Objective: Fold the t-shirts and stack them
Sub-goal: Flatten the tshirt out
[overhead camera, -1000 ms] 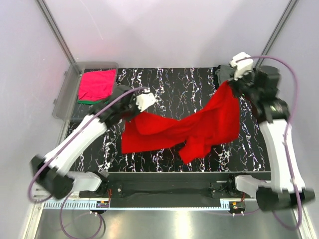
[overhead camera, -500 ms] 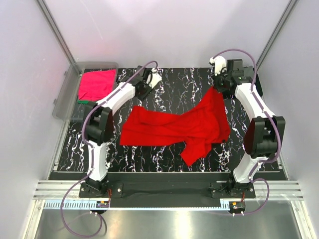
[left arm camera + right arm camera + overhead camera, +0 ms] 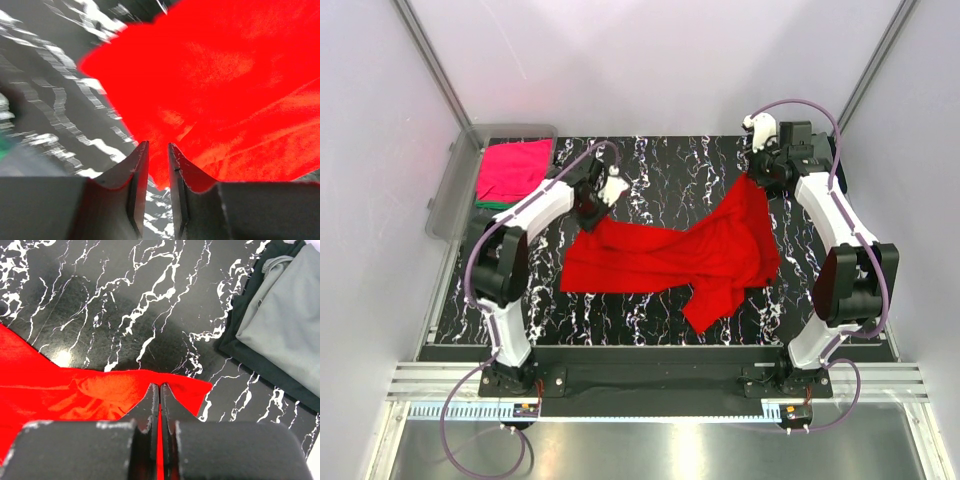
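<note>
Overhead view of a black marbled table (image 3: 660, 160). A bright red t-shirt (image 3: 670, 255) lies rumpled across its middle, not yet folded. At two o'clock the right gripper (image 3: 758, 176) has its fingers pressed together on the shirt's far corner. At ten o'clock the left gripper (image 3: 157, 146) hovers over the opposite edge, jaws narrowly parted, with no cloth clearly between them. The step appears to be spreading the shirt flat; next, the left jaws likely need to close on that edge. Farther out at ten o'clock, a folded magenta-pink t-shirt (image 3: 513, 168) sits in a clear bin (image 3: 445, 200).
</note>
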Controlling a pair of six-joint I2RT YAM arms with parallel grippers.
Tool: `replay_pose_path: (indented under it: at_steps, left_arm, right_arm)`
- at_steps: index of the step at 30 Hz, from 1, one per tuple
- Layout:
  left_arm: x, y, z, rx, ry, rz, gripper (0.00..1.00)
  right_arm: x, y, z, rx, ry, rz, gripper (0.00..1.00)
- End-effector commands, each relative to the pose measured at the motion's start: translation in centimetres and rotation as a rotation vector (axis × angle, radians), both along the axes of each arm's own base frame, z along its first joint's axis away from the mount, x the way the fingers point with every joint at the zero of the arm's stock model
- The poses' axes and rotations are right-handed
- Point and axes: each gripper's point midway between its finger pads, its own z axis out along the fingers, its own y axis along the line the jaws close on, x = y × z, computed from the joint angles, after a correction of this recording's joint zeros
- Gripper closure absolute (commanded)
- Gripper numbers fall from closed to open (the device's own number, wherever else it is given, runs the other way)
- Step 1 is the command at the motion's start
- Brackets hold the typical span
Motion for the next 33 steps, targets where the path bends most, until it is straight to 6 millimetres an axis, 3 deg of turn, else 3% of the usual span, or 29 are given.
replay_pose_path:
  at_steps: [1, 6, 12, 15, 24, 33]
  left_arm:
    - [-0.7, 0.0, -2.5, -0.011, 0.124, -0.014, 0.75]
    - [-0.3, 0.9, -4.6, -0.001, 0.177, 0.026, 0.67]
    - [0.0, 0.9, -5.0, -0.004, 0.183, 0.035, 0.69]
    - [-0.3, 0.7, -5.0, -0.015, 0.196, 0.037, 0.73]
    - [-1.2, -0.1, -3.1, -0.066, 0.194, 0.045, 0.73]
    - [-2.5, -1.2, -3.7, -0.061, 0.224, 0.024, 0.69]
  right_arm:
    - [-0.1, 0.4, 1.8, 0.025, -0.043, 0.018, 1.0]
    - [-0.2, 0.4, 1.7, 0.027, -0.039, 0.019, 1.0]
    - [-0.7, 0.3, 1.0, 0.011, -0.026, 0.022, 1.0]
    - [-0.7, 0.3, 0.6, 0.015, -0.018, 0.019, 1.0]
    - [-0.6, 0.5, 0.0, 0.018, -0.007, 0.03, 1.0]
    - [-0.9, 0.5, -0.4, 0.019, -0.001, 0.033, 1.0]
